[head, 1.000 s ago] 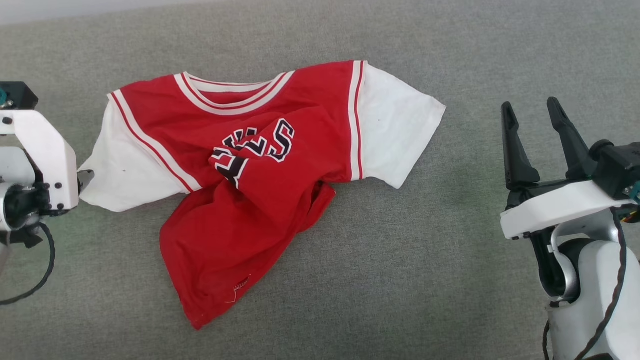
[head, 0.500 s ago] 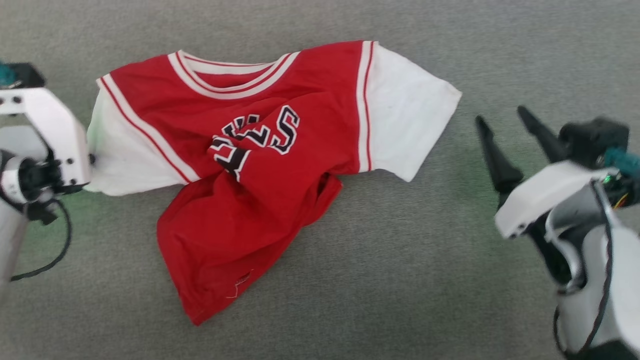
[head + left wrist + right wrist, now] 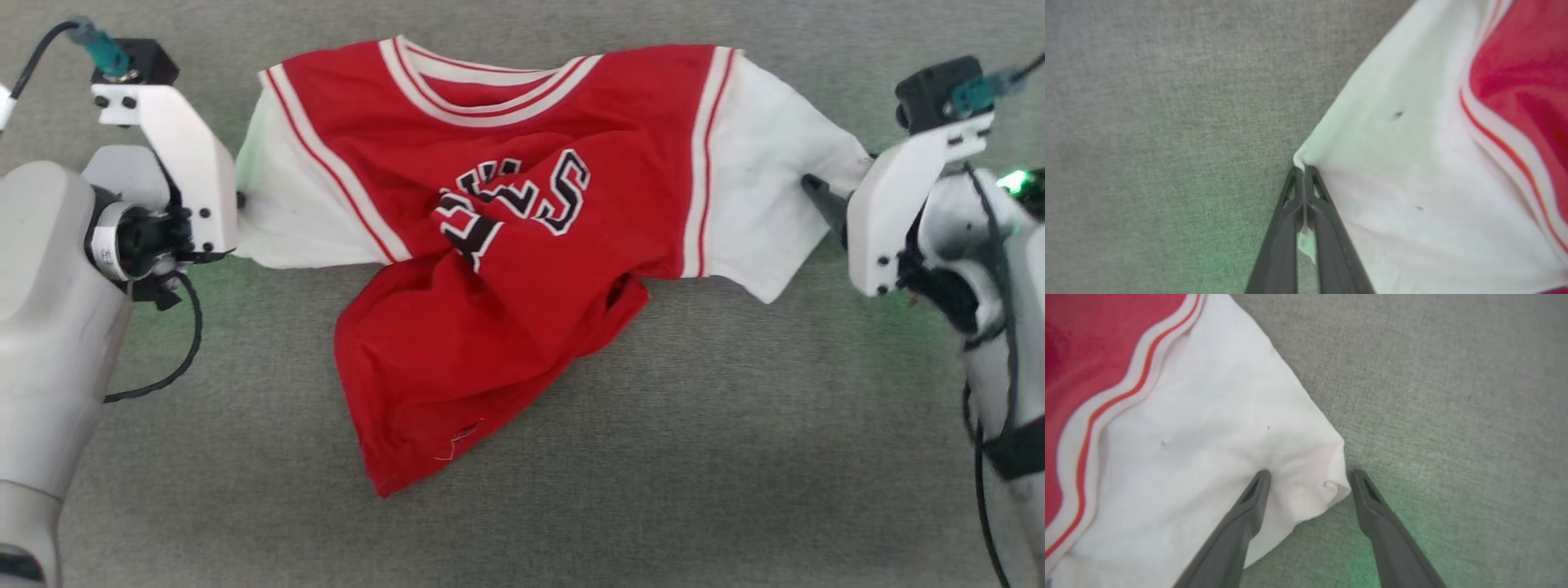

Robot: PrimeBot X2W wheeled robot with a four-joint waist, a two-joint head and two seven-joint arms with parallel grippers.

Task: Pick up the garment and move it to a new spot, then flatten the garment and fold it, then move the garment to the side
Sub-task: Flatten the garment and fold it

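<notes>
Left arm (image 3: 49, 269): pale forearm rises from the lower left of the head view, wrist bent inward, white bracket facing the shirt. Left gripper (image 3: 1302, 169): fingers pressed together, pinching the corner of the white sleeve. A sliver of cloth shows between them below the tips, and the rest of the sleeve fans out ahead and to the right of the fingers.

The garment (image 3: 506, 269) lies on the grey fabric surface (image 3: 735, 449) between the two grippers. Collar is on the far side, both white sleeves are pulled outward, and the red body is bunched and twisted toward the near side. The lettering is creased.

Right arm (image 3: 980, 237) comes in from the right edge, wrist turned inward, one dark finger aimed at the other sleeve. Right gripper (image 3: 1309, 473): fingers spread and straddling the sleeve corner. The left finger rests over white cloth and the right finger is just beside the sleeve edge, over bare surface. The corner sits between the tips and is not clamped.
</notes>
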